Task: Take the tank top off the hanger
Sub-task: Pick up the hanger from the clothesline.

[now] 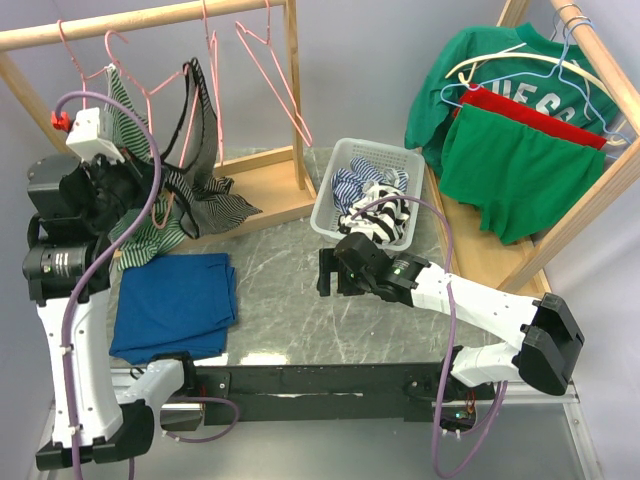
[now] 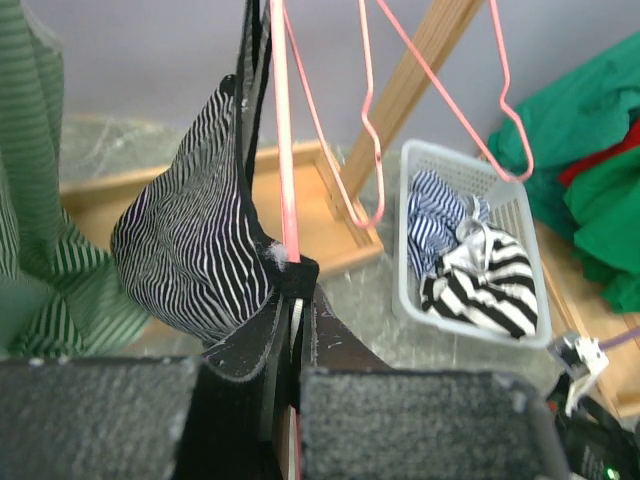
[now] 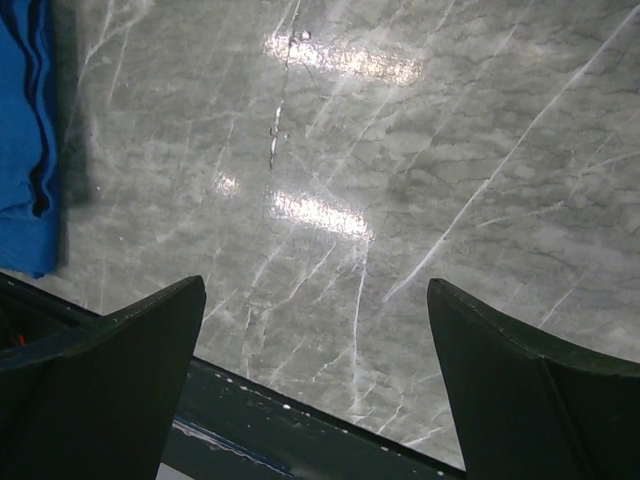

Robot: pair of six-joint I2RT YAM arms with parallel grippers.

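- My left pincer (image 2: 295, 300) is clamped tight on the wire of the pink hanger (image 2: 283, 150), raised beside the wooden rack (image 1: 150, 25).
- The striped tank top (image 2: 190, 250) is on that hanger, draped to one side, its black trim bunched right at my fingertips.
- My right pincer (image 3: 315, 290) stands wide apart, low over the marble table (image 3: 450, 150), with a blue cloth (image 3: 25, 150) lying near it.
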